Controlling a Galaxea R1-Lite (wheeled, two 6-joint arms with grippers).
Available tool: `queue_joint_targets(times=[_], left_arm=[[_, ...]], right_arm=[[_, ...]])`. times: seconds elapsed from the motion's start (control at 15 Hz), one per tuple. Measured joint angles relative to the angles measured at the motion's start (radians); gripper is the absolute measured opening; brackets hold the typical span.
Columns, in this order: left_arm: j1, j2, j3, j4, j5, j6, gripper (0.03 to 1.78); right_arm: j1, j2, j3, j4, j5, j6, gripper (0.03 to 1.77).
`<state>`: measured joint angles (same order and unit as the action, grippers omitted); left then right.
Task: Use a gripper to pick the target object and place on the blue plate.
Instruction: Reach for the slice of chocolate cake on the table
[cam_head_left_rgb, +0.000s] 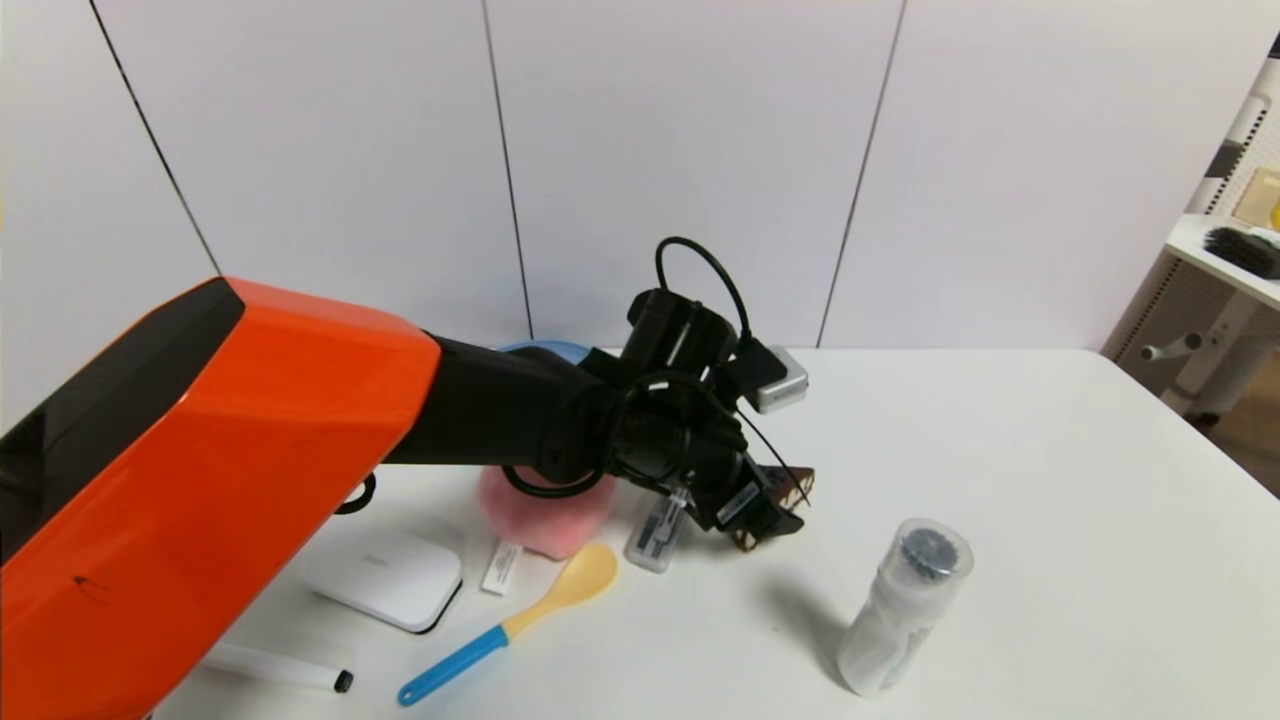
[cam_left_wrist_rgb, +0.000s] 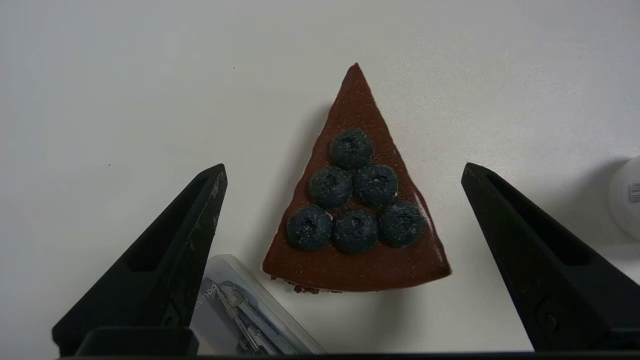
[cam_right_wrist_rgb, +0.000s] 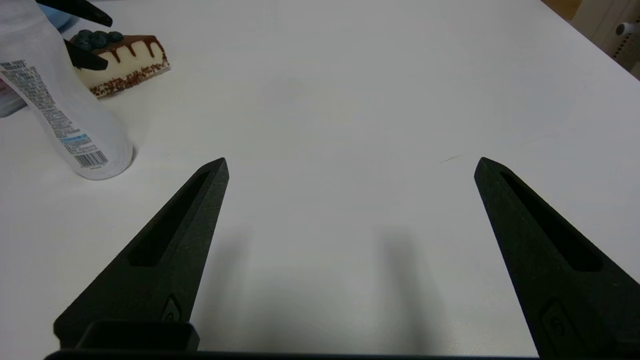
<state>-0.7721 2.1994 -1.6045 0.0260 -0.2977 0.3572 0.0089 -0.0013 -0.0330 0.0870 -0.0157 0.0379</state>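
Looking down on a white tabletop (cam_head_left_rgb: 1050, 500) before a pale panelled wall, finding the small triangular toy cake slice with dark chocolate top and blueberries (cam_left_wrist_rgb: 357, 220) lying flat near the middle, touched by nothing and not yet gripped. Hovering right over it with the black, pointed-fingered left gripper (cam_left_wrist_rgb: 344, 167), fingers (cam_left_wrist_rgb: 170, 260) spread wide to either side of the slice and holding nothing, probably lining up for closing across the two long sides rather than tip and crust. Noting a small clear plastic case (cam_left_wrist_rgb: 250, 310) lying just beside the slice's broad end, close under one finger and likely risking a nudge or a pinch along with the cake. Moving outward: passing a fuzzy pink peach (cam_head_left_rgb: 545, 520) just beyond that case, under the black-and-orange arm, and catching only a sliver of the round light-blue plate (cam_head_left_rgb: 545, 348) behind the arm at the table's far edge, so judging the carry as needing height beside the peach. Spotting a white plastic bottle (cam_head_left_rgb: 900, 610) standing near on the other side, away from that route. Seeing, nearer the robot, a yellow spoon with a blue handle (cam_head_left_rgb: 510, 625), a flat white box (cam_head_left_rgb: 385, 580) and a white marker pen (cam_head_left_rgb: 290, 672), all well out of the way. Idling off to the right over bare table with the right gripper (cam_right_wrist_rgb: 350, 162), fingers likewise wide apart and empty.
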Motion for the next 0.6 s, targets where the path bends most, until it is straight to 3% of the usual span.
queue_joint_targets(times=[0.6], left_arm=[[-0.004,0.052,-0.011,-0.047,0.007,0.001,1.69]], right_arm=[[0.0,0.0,0.001,0.0,0.001,0.0,1.7]])
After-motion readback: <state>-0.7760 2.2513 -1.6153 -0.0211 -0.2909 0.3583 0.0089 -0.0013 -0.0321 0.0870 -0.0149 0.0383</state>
